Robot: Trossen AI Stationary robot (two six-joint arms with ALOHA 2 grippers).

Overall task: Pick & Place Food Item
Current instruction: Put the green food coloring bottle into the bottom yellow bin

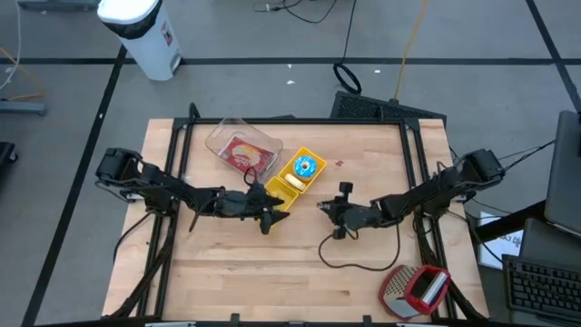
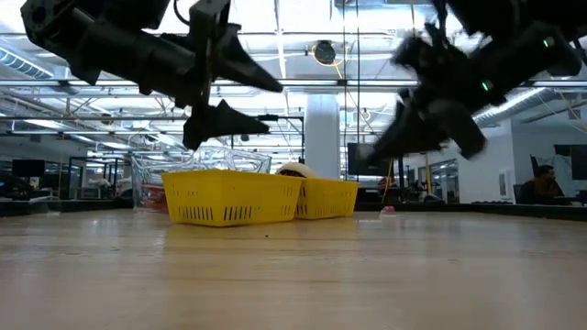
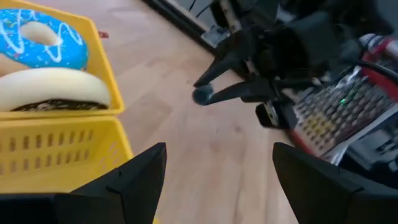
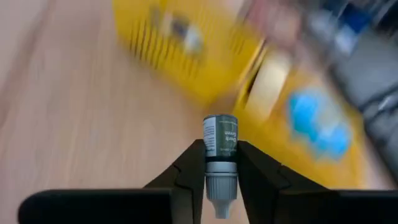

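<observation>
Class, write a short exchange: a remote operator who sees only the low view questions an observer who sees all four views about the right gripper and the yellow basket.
Operator: My low view blurs the right arm. Is it holding anything?
Observer: Yes. Its wrist view shows the right gripper shut on a small bottle.
Operator: What lies inside the yellow basket?
Observer: The left wrist view shows a blue-iced doughnut beside a pale roll in one compartment of the yellow basket.
</observation>
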